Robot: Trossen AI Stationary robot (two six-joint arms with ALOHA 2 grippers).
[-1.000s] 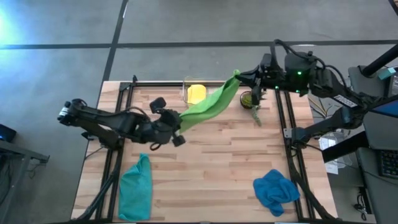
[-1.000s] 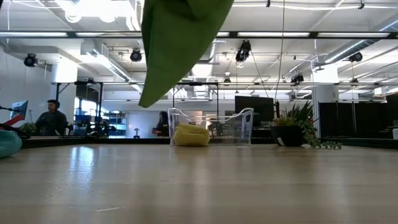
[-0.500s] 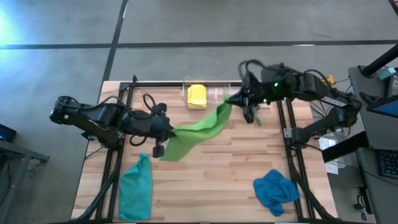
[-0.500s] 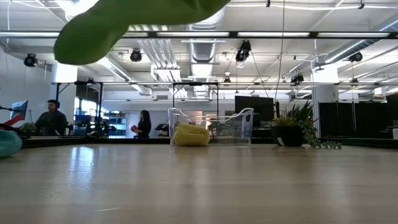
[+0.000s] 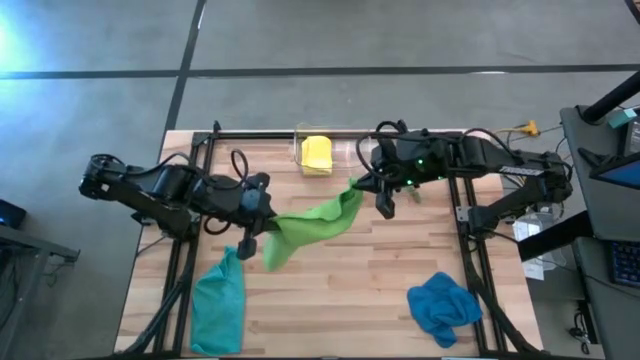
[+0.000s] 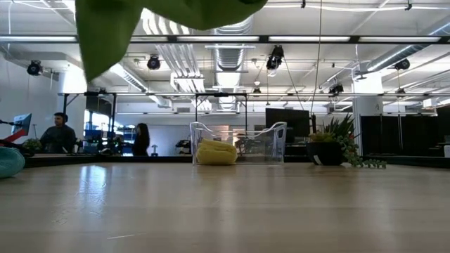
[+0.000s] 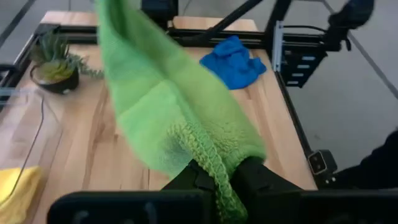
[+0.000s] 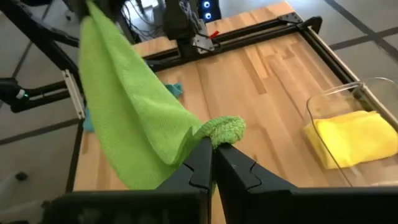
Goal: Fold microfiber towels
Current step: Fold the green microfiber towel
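The left gripper point(image 5: 264, 213) and right gripper point(image 5: 362, 186) each pinched a corner of the lime green towel point(image 5: 306, 224), which hung stretched between them above the bench's point(image 5: 350, 280) middle.

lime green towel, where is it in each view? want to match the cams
High: lime green towel stretched mid-table between both arms.
Low: hangs in from the top edge, upper left.
Left wrist: fills the centre.
Right wrist: drapes across the left half.
Shared landmark: yellow towel in the clear bin.
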